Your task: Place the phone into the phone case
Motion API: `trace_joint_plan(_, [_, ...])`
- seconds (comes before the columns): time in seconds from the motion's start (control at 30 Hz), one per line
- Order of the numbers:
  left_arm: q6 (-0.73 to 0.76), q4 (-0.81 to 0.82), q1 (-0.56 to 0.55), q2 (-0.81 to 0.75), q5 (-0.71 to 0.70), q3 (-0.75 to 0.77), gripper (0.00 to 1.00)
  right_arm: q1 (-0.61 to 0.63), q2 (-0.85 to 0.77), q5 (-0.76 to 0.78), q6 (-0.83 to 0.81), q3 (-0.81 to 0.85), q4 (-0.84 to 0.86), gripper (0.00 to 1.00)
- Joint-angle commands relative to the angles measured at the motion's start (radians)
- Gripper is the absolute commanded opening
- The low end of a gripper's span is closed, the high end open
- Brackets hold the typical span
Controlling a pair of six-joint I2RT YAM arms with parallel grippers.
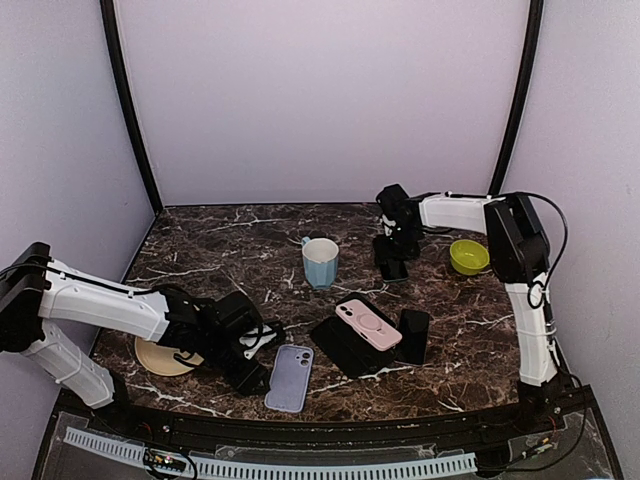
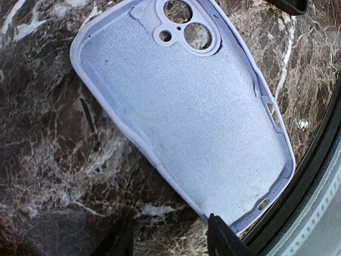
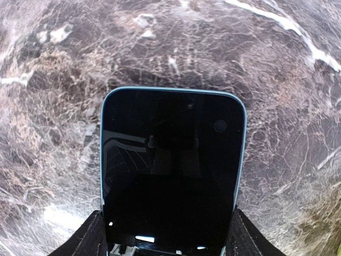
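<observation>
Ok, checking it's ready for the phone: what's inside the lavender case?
Nothing: the lavender case lies open side up, its lining bare, marble table showing through the camera holes. A finger of the left claw covers a bit of its end rim.

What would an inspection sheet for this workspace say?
Surface: dark marble table; no spills seen.
Job's things: lavender phone case empty, inside up, at the near edge; blue-edged phone screen up.
Clutter: blue cup, green bowl, tan plate, pink item on a black slab, black phone.
Grippers: left gripper open at the case's corner; right gripper flanks the phone, grip unclear.
Cables: black cable loops off the right arm.
Surroundings: pale walls, black poles.
</observation>
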Motion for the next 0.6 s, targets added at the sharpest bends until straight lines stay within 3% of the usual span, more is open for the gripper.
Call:
trace_joint_plan(0.0, [0.010,-0.103,0.005,0.071,-0.039,-0.020,0.49,0.008,0.045,0.028,0.027,-0.073,-0.086,0.53])
trace_joint_plan(0.17, [-0.023,-0.144,-0.015,0.138,-0.056,-0.003,0.42,0.029,-0.092,0.016,0.023,-0.114,0.013,0.44])
trace_joint_plan(0.33, [-0.120,-0.087,-0.035,0.058,-0.034,-0.084,0.38,0.037,-0.316,-0.007,0.025,-0.263,0.173,0.37])
trace_joint_plan(0.57, [-0.211,0.076,-0.192,0.081,-0.079,-0.105,0.35,0.207,-0.542,0.176,0.100,-0.315,0.113,0.32])
